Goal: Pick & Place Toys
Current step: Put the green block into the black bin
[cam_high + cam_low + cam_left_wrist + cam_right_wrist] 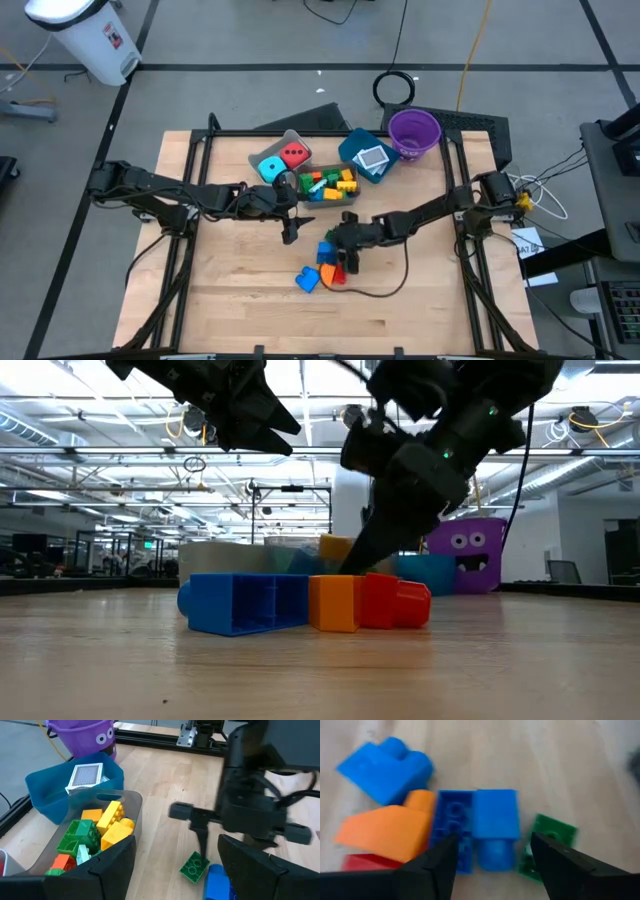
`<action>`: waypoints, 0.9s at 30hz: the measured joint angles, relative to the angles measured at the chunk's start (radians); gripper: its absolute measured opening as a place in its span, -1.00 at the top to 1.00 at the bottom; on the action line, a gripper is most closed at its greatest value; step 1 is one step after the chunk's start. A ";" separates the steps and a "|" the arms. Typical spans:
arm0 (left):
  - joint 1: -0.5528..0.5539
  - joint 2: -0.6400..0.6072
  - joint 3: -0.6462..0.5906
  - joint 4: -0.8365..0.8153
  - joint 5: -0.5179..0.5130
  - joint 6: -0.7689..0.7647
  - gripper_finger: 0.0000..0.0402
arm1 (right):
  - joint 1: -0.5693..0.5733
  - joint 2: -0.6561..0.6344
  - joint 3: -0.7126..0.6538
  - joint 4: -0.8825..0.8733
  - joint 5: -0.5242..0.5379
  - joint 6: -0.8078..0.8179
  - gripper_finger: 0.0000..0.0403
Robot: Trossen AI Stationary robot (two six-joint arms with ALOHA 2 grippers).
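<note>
A cluster of loose toy bricks lies on the table's middle: three blue bricks (492, 827), a green one (549, 842), an orange one (387, 832) and a red one (360, 862). My right gripper (493, 842) is open and slants down over the cluster (330, 262). Its fingers stand on either side of a blue brick; I see no touch. My left gripper (291, 232) hangs open above the table to the left of the cluster, with nothing between its fingers (176, 845).
At the far side stand a clear bin of bricks (325, 185), a grey bin with a cyan and a red cube (283, 160), a teal bin with a card (368, 158) and a purple cup (414, 130). Bare wood lies toward the near edge.
</note>
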 joint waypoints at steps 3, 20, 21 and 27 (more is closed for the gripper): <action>0.000 0.000 0.000 -0.003 0.000 0.003 -0.42 | -0.014 -0.004 0.002 -0.057 -0.002 0.034 -0.06; 0.000 0.000 0.000 -0.014 0.000 0.002 -0.42 | -0.013 -0.148 0.000 -0.393 -0.003 0.123 0.02; 0.000 0.000 0.000 -0.014 0.000 0.002 -0.42 | -0.013 -0.155 0.000 -0.399 0.001 0.131 0.02; 0.000 0.000 0.000 -0.014 0.000 0.000 -0.42 | -0.012 -0.161 -0.037 -0.299 0.056 0.119 0.04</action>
